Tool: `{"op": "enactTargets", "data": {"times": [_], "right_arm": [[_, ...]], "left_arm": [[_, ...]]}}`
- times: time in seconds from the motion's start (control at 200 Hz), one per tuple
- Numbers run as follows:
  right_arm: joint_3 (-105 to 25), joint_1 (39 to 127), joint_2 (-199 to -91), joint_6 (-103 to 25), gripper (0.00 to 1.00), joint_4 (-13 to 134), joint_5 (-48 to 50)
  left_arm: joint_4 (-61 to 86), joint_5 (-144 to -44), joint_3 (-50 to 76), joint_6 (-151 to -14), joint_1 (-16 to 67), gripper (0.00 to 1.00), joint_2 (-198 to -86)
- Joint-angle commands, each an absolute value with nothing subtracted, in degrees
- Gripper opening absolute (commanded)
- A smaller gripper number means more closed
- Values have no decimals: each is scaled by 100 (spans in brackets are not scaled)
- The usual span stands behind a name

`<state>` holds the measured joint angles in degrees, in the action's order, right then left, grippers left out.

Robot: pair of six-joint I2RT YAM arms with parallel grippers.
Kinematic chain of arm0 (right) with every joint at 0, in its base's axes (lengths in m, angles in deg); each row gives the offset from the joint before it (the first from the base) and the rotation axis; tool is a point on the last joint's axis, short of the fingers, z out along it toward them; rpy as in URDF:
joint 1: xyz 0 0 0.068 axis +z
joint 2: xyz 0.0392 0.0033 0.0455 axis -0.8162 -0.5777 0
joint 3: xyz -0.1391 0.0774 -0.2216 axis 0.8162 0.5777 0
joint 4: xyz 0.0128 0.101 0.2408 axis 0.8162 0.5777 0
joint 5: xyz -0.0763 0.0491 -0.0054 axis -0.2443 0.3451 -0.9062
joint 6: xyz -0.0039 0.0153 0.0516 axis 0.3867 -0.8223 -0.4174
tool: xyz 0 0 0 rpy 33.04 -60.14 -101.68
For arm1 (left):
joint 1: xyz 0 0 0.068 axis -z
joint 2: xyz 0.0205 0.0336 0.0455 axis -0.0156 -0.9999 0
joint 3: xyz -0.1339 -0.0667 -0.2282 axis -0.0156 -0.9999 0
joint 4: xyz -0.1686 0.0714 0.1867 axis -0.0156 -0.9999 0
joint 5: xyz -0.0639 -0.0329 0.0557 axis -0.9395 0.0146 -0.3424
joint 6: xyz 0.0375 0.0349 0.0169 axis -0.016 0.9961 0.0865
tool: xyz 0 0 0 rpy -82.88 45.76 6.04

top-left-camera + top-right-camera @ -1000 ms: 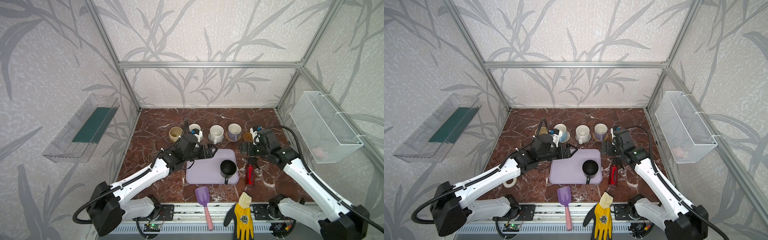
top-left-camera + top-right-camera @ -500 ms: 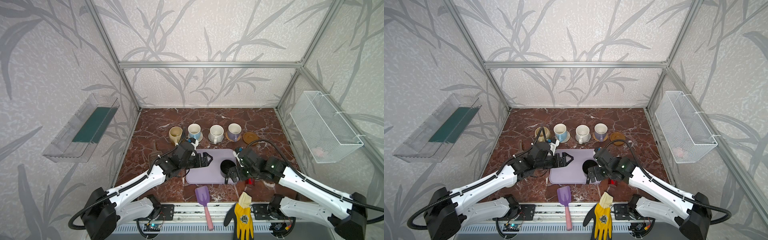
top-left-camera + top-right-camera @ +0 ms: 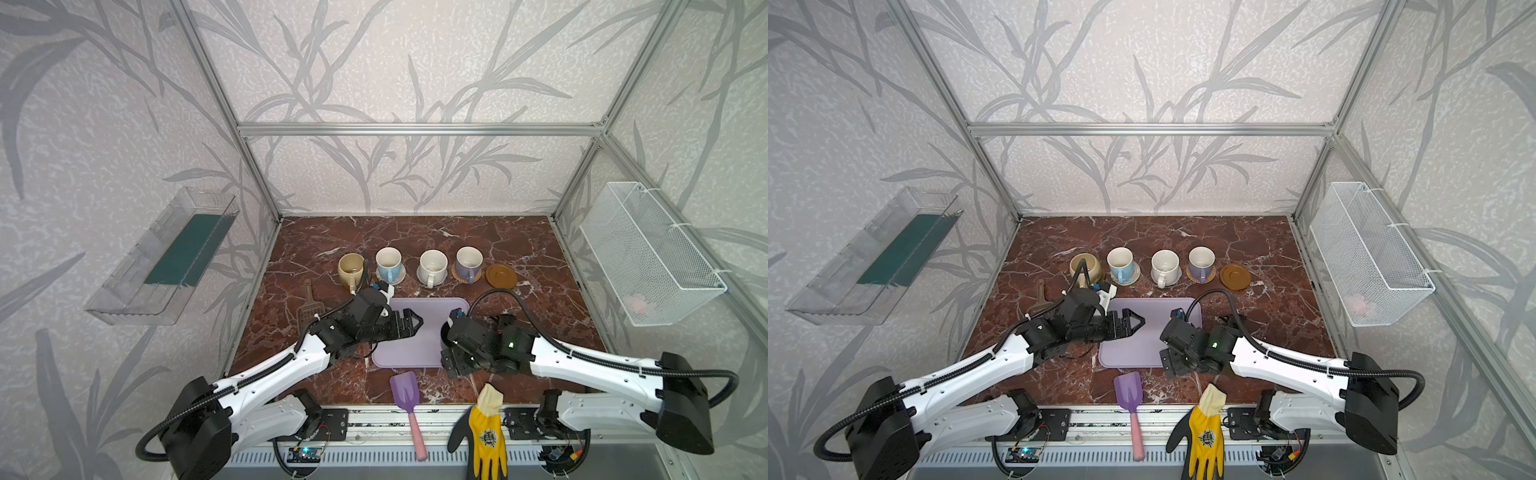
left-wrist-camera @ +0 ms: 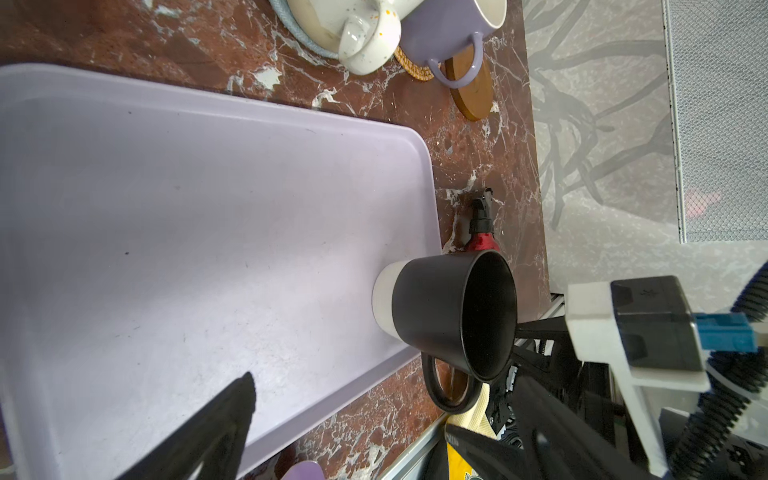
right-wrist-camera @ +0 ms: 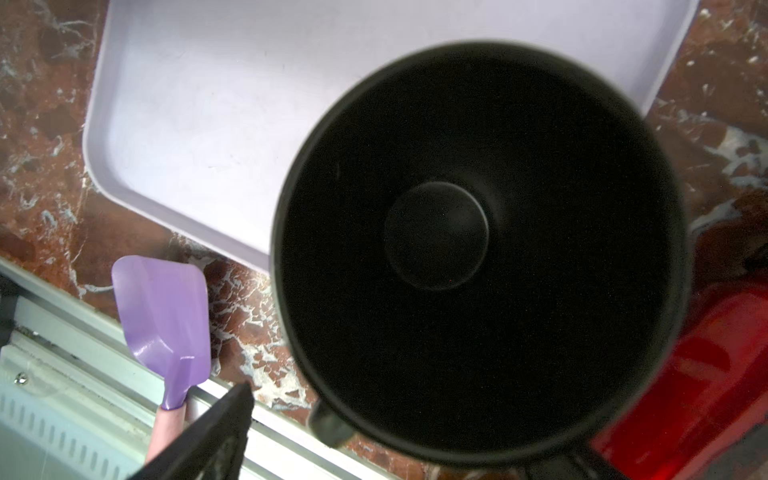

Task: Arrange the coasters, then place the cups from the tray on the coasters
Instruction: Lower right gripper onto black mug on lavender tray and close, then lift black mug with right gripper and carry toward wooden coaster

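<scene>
A red-brown marbled desk (image 3: 415, 237) sits inside leaf-papered walls (image 3: 415, 62) and an aluminium frame (image 3: 415, 129). Four mugs (image 3: 432, 264) stand in a rear row, beside one bare coaster (image 3: 501, 276). The black mug (image 4: 436, 307) stands on a corner of the tray (image 4: 208, 208), hidden in both top views beneath the right pincer (image 3: 452, 347); whether that grips it I cannot tell. The left pincer (image 3: 1134, 322) hangs released over the tray.

Bright, even diffuse light; soft shadows. Top views sharp. Right wrist view: black cup (image 5: 478, 249) rim motion-blurred.
</scene>
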<state>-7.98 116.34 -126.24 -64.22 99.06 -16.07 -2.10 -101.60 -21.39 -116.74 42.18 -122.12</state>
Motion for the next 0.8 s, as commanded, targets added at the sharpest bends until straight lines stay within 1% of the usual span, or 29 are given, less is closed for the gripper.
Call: {"op": "enactTargets", "data": {"times": [0.0, 0.155, 0.205, 0.34, 0.375, 0.485, 0.53, 0.6, 0.73, 0.75, 0.78, 0.795], "right_arm": [[-724, 11676, -12834, -6645, 82, 9773, -1963], [-667, 11676, -13072, -6630, 68, 9725, -2101], [-672, 11676, -13130, -6622, 65, 9734, -2150], [-687, 11676, -13238, -6587, 55, 9758, -2269], [-686, 11676, -13239, -6578, 54, 9747, -2288], [-654, 11678, -13196, -6507, 44, 9707, -2305], [-632, 11676, -13174, -6484, 42, 9678, -2313], [-619, 11683, -13150, -6455, 38, 9663, -2332], [-640, 11678, -13163, -6410, 36, 9684, -2365], [-640, 11683, -13169, -6403, 33, 9693, -2370], [-649, 11681, -13175, -6389, 32, 9700, -2386], [-649, 11684, -13177, -6374, 29, 9696, -2385]], "left_arm": [[-73, -10194, -2299, -11802, 4218, 99, -12089], [13, -10195, -2382, -11860, 4218, 99, -12048], [12, -10195, -2375, -11856, 4220, 99, -12053], [39, -10194, -2373, -11867, 4218, 99, -12062], [49, -10195, -2381, -11872, 4218, 99, -12077], [93, -10204, -2399, -11891, 4218, 99, -12097], [118, -10203, -2408, -11891, 4218, 99, -12105], [147, -10205, -2417, -11893, 4217, 99, -12106], [180, -10188, -2408, -11902, 4218, 98, -12090], [188, -10184, -2408, -11904, 4217, 98, -12074], [205, -10161, -2421, -11903, 4217, 98, -12047], [215, -10158, -2430, -11906, 4217, 98, -12026]]}}
